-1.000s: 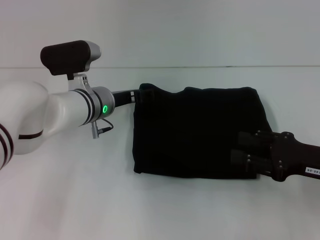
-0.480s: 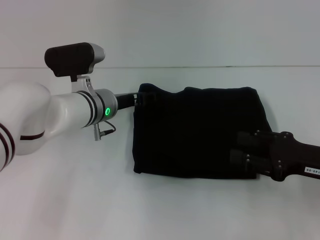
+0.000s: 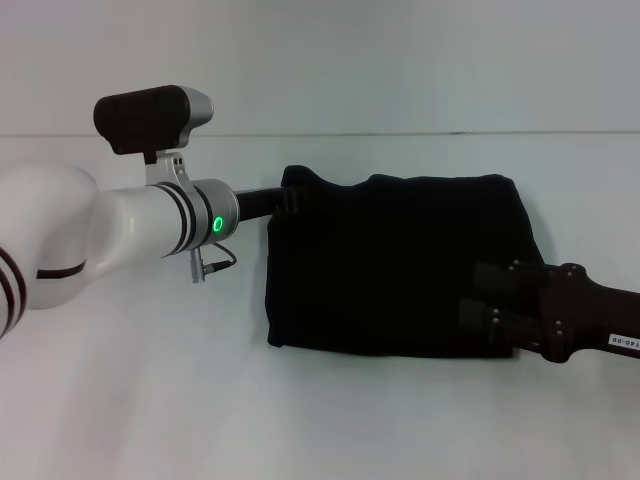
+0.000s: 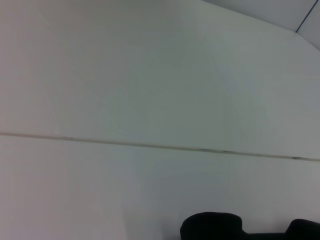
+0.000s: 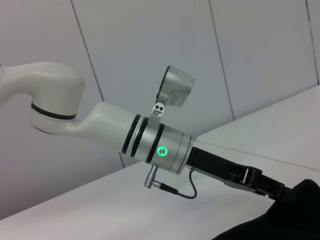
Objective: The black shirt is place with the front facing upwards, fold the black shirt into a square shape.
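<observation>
Black soft-fabric shirt [image 3: 395, 265] lies mid-desk [image 3: 150, 400], folded to a rectangle; left gripper [image 3: 285, 200] at its far-left corner, right gripper [image 3: 480, 305] at its near-right edge, grips unreadable; next, the left gripper closes at the far-left corner.

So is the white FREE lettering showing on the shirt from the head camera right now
No, the black shirt lies folded on the table as a plain black shape, with no white letters on its upper face.

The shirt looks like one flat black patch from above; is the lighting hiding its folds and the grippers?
Head view: the black shirt shows almost no creases, and the right gripper blends into it. Right wrist view: the left gripper merges with the cloth's dark edge.
</observation>
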Controlling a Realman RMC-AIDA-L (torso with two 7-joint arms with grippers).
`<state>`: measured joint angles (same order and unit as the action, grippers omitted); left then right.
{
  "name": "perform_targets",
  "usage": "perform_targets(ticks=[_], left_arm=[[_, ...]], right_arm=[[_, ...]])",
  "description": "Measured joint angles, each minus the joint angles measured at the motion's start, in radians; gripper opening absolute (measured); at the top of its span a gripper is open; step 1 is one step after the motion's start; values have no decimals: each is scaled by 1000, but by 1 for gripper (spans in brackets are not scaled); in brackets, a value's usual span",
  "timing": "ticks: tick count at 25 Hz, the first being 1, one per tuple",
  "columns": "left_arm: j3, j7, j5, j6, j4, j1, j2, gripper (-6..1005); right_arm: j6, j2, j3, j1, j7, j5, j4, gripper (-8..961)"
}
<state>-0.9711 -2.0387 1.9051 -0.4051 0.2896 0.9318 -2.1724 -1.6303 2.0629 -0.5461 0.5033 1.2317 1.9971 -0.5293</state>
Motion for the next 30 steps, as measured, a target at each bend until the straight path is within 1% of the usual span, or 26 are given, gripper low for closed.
perform_targets(ticks=[3,4,10,15,19,22,27,30], left_arm=[[0,1,0,-2,0,0,0,568],[0,9,0,-4,0,0,0,326],[3,22,-7,-4,2,-1,-2,120],[6,22,-50,-8,0,-2,-1,29],[12,20,-101,-20,1,-16,1,29],[13,23,-176,-38,6,-37,6,29],[16,23,-229,-57,17,-61,7,28],[36,23,-267,-73,23,-79,9,28]], right_arm=[[1,0,0,1,0,0,0,597],[1,0,0,1,0,0,0,596],[1,0,0,1,0,0,0,596],[1,0,0,1,0,0,2,596],[1,0,0,1,0,0,2,596],[1,0,0,1,0,0,3,597],[1,5,0,1,0,0,2,597],[1,7,0,4,0,0,1,597]])
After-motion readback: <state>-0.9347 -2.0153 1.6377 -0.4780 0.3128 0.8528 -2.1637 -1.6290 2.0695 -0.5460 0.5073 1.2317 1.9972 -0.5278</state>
